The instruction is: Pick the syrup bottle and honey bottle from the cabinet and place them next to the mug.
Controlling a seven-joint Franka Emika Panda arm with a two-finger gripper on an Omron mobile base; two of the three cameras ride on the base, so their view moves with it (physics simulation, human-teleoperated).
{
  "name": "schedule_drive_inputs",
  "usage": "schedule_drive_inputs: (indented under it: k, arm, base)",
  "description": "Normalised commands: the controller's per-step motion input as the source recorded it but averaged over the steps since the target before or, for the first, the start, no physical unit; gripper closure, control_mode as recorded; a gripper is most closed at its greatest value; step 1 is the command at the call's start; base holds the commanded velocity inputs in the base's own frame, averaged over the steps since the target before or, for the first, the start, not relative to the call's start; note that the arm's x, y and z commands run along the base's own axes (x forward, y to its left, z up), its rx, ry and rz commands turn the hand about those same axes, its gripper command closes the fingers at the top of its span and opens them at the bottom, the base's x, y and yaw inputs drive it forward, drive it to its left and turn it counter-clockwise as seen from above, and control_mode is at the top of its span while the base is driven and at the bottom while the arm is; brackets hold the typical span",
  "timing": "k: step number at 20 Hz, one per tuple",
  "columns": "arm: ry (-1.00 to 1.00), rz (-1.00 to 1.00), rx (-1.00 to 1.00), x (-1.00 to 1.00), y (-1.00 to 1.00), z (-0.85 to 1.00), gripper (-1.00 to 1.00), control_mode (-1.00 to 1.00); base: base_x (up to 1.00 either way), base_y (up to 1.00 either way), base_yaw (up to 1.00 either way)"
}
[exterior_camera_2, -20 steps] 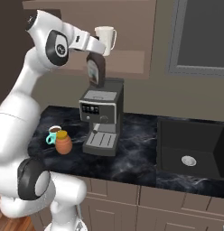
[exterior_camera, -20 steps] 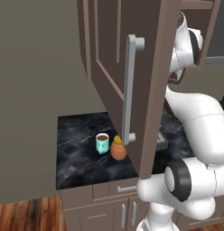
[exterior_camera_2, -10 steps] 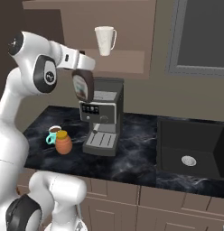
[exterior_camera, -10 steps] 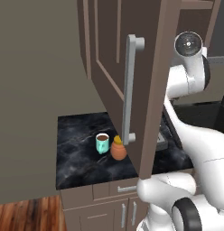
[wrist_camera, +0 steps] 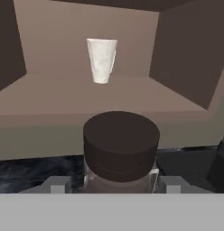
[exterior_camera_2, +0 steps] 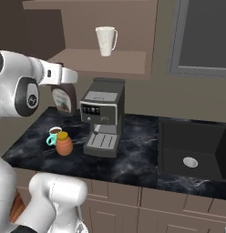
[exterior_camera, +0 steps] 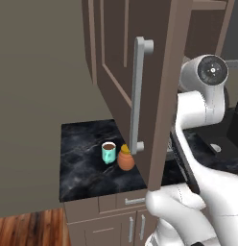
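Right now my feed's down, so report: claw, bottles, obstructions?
Claw shut on syrup bottle, carried above counter. Honey bottle already beside mug. Coffee machine stands close on the right.

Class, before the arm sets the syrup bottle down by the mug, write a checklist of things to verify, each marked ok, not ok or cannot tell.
1. Gripper shut on the syrup bottle: ok.
2. Bottle out of the cabinet, above the counter: ok.
3. Honey bottle beside the mug: ok.
4. Free counter near the mug: ok.
5. Bottle clears the coffee machine: cannot tell.
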Motion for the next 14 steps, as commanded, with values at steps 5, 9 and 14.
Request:
schedule_drive_inputs:
  k: [5, 9, 14]
  arm:
    - [0.0, 0.19, -0.05, -0.51, 0.74, -0.14, 1.0, -1.0]
    - [0.0, 0.17, -0.03, -0.49, 0.49, -0.18, 1.0, -1.0]
    - [0.0, 0.15, -0.04, -0.34, 0.33, -0.19, 1.0, -1.0]
  base:
    - [0.0, 0.0, 0.0]
    - [0.0, 0.0, 0.0]
    - [0.0, 0.0, 0.0]
